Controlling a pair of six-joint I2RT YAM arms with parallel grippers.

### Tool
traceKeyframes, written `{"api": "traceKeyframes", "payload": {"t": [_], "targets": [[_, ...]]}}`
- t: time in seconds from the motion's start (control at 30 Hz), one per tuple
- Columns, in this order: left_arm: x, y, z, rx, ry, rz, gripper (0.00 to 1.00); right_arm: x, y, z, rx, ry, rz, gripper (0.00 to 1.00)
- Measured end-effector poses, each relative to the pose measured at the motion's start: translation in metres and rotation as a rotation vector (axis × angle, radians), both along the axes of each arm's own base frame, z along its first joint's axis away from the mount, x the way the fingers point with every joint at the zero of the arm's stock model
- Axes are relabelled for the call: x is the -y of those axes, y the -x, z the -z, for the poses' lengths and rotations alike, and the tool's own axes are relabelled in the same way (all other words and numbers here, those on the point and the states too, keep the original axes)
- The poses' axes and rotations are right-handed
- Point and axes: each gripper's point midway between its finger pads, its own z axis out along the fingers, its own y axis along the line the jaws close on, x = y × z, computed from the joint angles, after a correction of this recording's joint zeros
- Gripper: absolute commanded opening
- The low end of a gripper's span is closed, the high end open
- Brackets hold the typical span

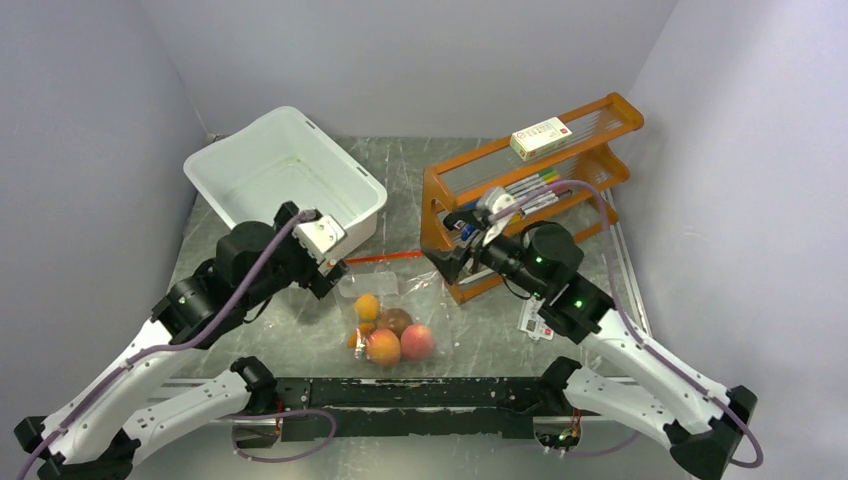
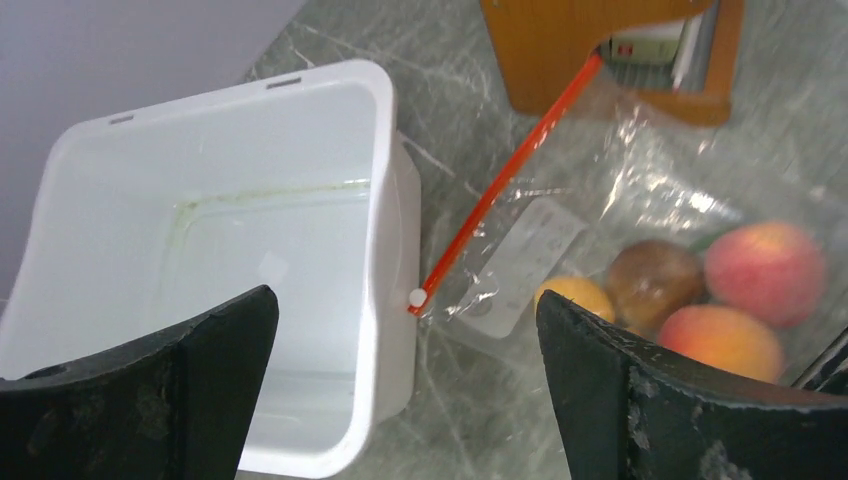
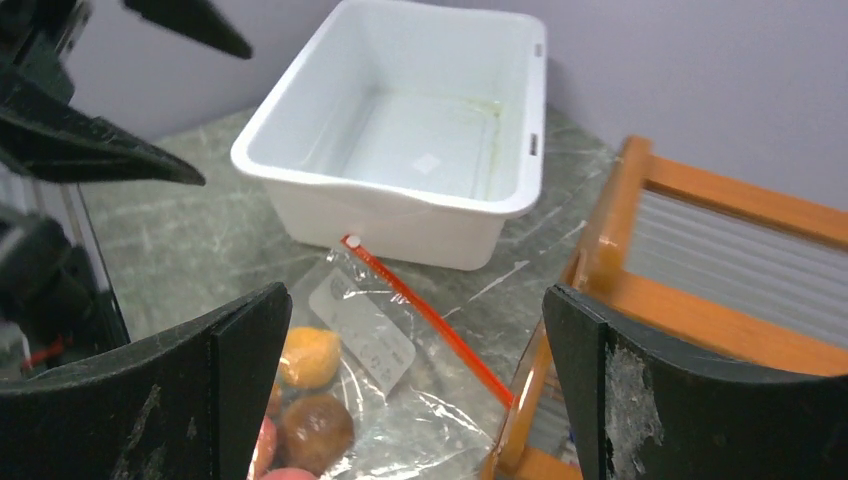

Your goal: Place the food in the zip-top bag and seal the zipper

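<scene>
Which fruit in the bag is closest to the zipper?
The plain orange fruit, beside the white label. The brown fruit and the peach-coloured ones lie deeper in the bag, farther from the orange-red zipper.

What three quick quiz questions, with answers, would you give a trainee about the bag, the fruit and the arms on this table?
1. True or false: the food lies inside the zip-top bag.
2. The zipper runs from beside the white tub toward the orange rack. Its white slider sits at: A the tub end, B the rack end, C the middle.
3. Fill in: the jaws of the left gripper and the right gripper are both ____, holding nothing.
Key: 1 true; 2 A; 3 open.
</scene>
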Motion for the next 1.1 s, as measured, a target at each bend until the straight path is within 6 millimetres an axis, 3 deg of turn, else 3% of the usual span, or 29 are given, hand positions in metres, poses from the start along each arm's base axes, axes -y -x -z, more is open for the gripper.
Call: {"api": "traceKeyframes", "payload": {"t": [0.3,0.47,0.73,1.1], "targets": [[0.008,0.006,-0.067,-0.092,0.401,-0.156,0.99,0.064,-0.008,-0.034,-0.257,-0.171,0.375,1.0],[0.0,0.015,-0.082,-0.153,0.602,-0.249,0.99,0.096,-0.007,-0.047,-0.369,-0.255,0.547,1.0],[-0.017,0.03,-0.078,-0.174,0.727,-0.299,0.99,0.123,0.002,-0.035,-0.464,-0.274,0.67,1.0],[-0.015,0.029,-0.069,-0.206,0.751,-0.323,0.99,0.132,0.008,-0.034,-0.501,-0.328,0.703,1.0]]}}
